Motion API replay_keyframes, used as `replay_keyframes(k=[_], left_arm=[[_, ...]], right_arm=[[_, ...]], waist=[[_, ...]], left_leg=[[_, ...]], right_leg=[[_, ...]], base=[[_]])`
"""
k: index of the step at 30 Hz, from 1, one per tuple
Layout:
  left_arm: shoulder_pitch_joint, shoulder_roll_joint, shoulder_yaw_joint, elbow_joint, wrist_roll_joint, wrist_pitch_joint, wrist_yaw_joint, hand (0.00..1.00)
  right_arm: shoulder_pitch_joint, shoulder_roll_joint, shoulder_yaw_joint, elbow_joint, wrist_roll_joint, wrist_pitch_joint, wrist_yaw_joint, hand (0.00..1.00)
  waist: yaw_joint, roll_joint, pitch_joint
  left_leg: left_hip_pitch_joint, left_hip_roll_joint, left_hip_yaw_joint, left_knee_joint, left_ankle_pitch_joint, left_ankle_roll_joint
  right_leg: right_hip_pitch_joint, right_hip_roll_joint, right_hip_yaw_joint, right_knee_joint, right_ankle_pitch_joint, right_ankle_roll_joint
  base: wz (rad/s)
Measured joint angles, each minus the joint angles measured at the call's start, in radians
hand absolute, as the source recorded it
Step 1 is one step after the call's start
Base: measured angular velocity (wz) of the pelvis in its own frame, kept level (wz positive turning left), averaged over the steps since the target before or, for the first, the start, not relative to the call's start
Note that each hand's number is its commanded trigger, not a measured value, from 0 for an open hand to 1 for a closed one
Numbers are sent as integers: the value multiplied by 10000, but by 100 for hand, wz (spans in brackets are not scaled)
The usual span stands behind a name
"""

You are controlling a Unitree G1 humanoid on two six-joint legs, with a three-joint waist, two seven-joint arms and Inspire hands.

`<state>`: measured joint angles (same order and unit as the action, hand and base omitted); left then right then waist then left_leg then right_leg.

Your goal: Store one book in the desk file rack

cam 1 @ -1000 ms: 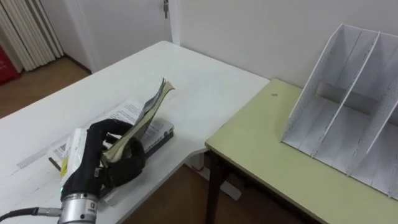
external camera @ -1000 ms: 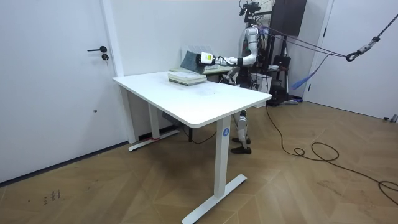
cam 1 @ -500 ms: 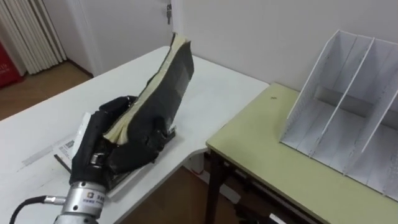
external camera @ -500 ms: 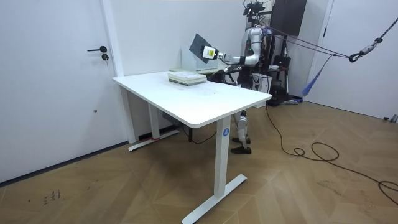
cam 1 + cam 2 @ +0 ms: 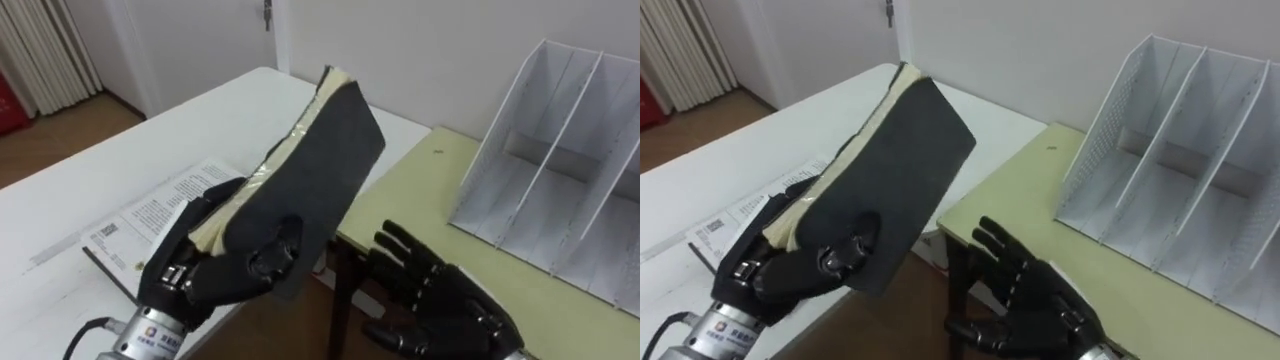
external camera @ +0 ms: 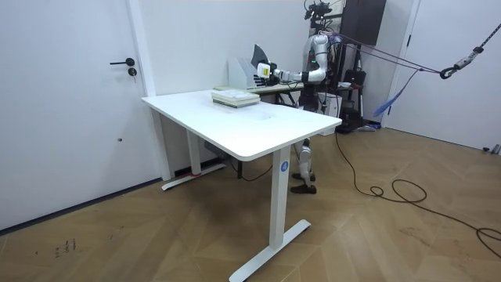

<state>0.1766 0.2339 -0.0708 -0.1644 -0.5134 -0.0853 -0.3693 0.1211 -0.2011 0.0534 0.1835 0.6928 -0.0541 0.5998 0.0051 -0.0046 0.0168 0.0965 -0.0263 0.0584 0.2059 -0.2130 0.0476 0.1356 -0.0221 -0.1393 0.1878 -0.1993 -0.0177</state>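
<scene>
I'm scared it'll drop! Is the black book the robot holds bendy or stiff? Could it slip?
Probably fairly stiff: the black book sticks up from the left hand without drooping, though its page edge curves slightly. It might slip, being gripped only at its lower end; the open right hand is nearby.

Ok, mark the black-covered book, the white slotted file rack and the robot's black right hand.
black-covered book (image 5: pixel 325 165): left eye view, middle of its dark cover.
white slotted file rack (image 5: pixel 503 145): left eye view, its outer side wall.
right hand (image 5: pixel 455 300): left eye view, middle of the hand.
</scene>
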Motion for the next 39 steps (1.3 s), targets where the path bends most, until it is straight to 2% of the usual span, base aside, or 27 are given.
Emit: replay_keyframes(k=[3, 4, 6, 12, 19, 22, 25, 27, 33, 39], left_arm=[[-13, 263, -5, 197, -20, 449, -450, 100], [-15, 293, -4, 324, -19, 570, -647, 100], [-16, 322, -2, 353, -19, 820, -857, 100], [-21, 309, 308, 362, -534, 1107, -1784, 100], [-39, 312, 323, 372, -1437, 1218, -2810, 100], [-54, 312, 311, 474, -1753, 1225, -2832, 100], [-80, 357, 288, 528, -1944, 1282, -2922, 100], [-102, 428, 279, 611, -2008, 1297, -2994, 100], [-113, 562, 283, 648, -2131, 1298, -3036, 100], [-113, 678, 275, 646, -2209, 1300, -3084, 100]], right_arm=[[-52, -10, 22, -89, 1269, 233, 198, 0], [-51, -24, 20, -112, 1645, 349, 346, 0], [-50, -40, -45, -271, 1998, 486, 494, 0], [-44, -129, -113, -969, 2253, 782, 663, 0], [-41, -324, -122, -1524, 3381, 912, 1018, 0], [-42, -338, -118, -1661, 3648, 982, 1015, 0], [-62, -384, -109, -1669, 3723, 983, 1016, 0], [-64, -401, -90, -1669, 3726, 988, 1016, 0], [-63, -412, 27, -1668, 3741, 989, 1025, 0], [-67, -346, 248, -1669, 3744, 983, 1047, 0]], waist=[[-6, 29, -27], [-5, 76, -60], [-114, 132, -77], [-245, 212, -106], [-227, 276, -152], [-219, 277, -142], [-219, 335, -72], [-216, 366, -57], [-2, 391, -66], [48, 408, -85]], left_leg=[[-77, 15, 34, 8, -6, 4], [-117, 16, 35, 21, -14, 13], [-185, 16, 26, 118, -30, 31], [-221, 22, 36, 135, -33, 34], [-112, 38, 226, 65, -32, 34], [-1, 52, 243, 59, -33, 33], [10, 52, 263, 40, -33, 34], [9, 54, 273, -1, -33, 34], [-41, 77, 291, 22, -33, 32], [-208, 84, 281, 173, -37, 32]], right_leg=[[-100, 6, -23, 23, 5, -2], [-137, 5, -20, 25, 6, -1], [-177, -10, -30, 26, 8, -1], [-195, -6, -34, 23, 8, 0], [-145, -13, 24, 47, 10, 3], [-93, -3, 38, 72, 11, 1], [-82, -5, 88, 117, 11, 2], [-95, -4, 94, 140, 10, 2], [-182, 24, 166, 171, 10, 1], [-335, 20, 156, 233, 11, 0]], base=[[-3], [0], [5], [1], [-3], [-3], [-1], [-2], [-1], [0]])
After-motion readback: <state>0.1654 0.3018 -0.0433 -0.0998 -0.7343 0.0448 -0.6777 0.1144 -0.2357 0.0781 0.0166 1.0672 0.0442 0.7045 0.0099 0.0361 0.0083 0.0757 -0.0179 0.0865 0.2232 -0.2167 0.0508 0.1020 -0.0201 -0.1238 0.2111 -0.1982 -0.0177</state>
